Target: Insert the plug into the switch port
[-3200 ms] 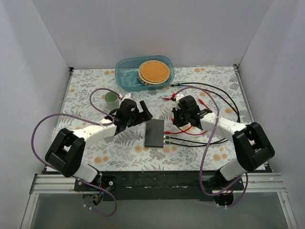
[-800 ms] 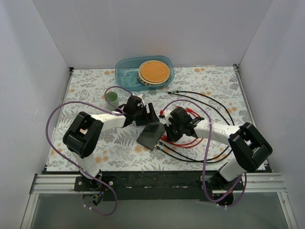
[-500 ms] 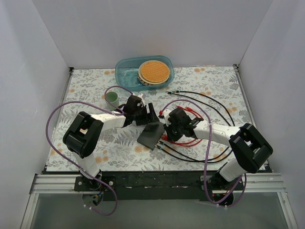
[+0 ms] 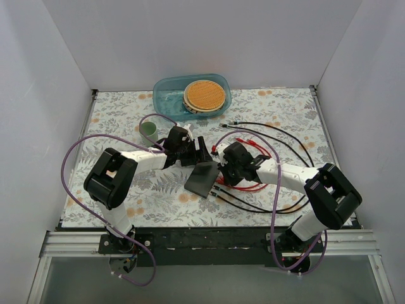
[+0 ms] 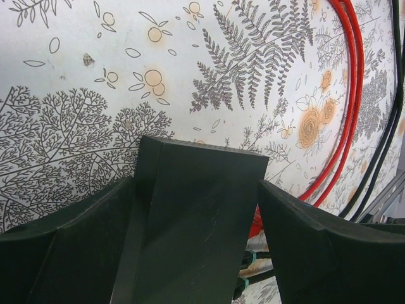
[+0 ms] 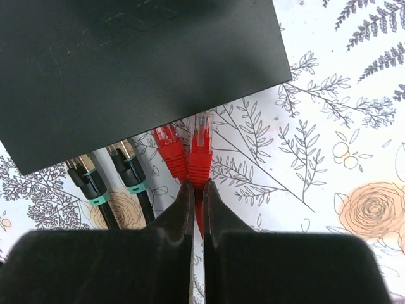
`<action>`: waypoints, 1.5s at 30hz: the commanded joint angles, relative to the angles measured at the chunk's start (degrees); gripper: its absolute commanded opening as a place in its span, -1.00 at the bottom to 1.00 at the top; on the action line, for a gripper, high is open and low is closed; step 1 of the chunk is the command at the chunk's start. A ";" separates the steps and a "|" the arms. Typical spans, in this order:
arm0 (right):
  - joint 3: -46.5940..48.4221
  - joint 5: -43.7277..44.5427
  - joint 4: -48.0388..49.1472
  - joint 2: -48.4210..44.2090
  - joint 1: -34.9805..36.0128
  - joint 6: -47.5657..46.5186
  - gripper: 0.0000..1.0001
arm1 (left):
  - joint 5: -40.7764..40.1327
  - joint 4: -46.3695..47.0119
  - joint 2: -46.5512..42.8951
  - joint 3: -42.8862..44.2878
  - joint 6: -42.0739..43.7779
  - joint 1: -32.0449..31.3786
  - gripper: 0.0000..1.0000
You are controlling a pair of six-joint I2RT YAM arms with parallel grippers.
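The black switch [image 4: 202,178] lies askew at the table's middle. My left gripper [image 4: 193,156] grips its far end; in the left wrist view the switch [image 5: 190,221] fills the space between my wide-set fingers [image 5: 76,247], the left one touching it. My right gripper [image 4: 228,166] is shut on a red cable just behind its plug [image 6: 200,155]. The plug's clear tip sits at the switch's port edge [image 6: 190,95], beside a second red plug [image 6: 169,147]. Two black plugs with green bands [image 6: 130,171] sit at the ports to the left.
Red cables [image 4: 250,187] and black cables [image 4: 278,136] loop right of the switch. A blue tub [image 4: 192,96] holding a round wicker piece stands at the back. A green cup [image 4: 149,131] is left of my left gripper.
Since 3.2 s ago both arms have closed in and the switch has been turned askew. In the last half second the right gripper and red plug have edged closer to the switch's port edge.
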 commanded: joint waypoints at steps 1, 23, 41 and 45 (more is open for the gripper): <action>6.11 2.93 -0.73 0.62 -0.04 0.24 -0.97 | 6.08 0.16 -0.49 0.31 -0.43 -0.84 0.56; 6.83 8.55 -4.18 1.77 -0.04 -0.11 -0.97 | 4.50 -2.12 -0.75 1.02 0.71 -0.84 0.67; 2.69 2.05 4.08 0.10 0.93 -1.95 -0.97 | 5.38 -1.60 0.30 2.25 0.36 -0.84 0.68; 2.17 1.87 4.87 0.01 1.54 -1.86 -0.97 | 5.37 -1.51 0.48 2.69 0.18 -0.84 0.69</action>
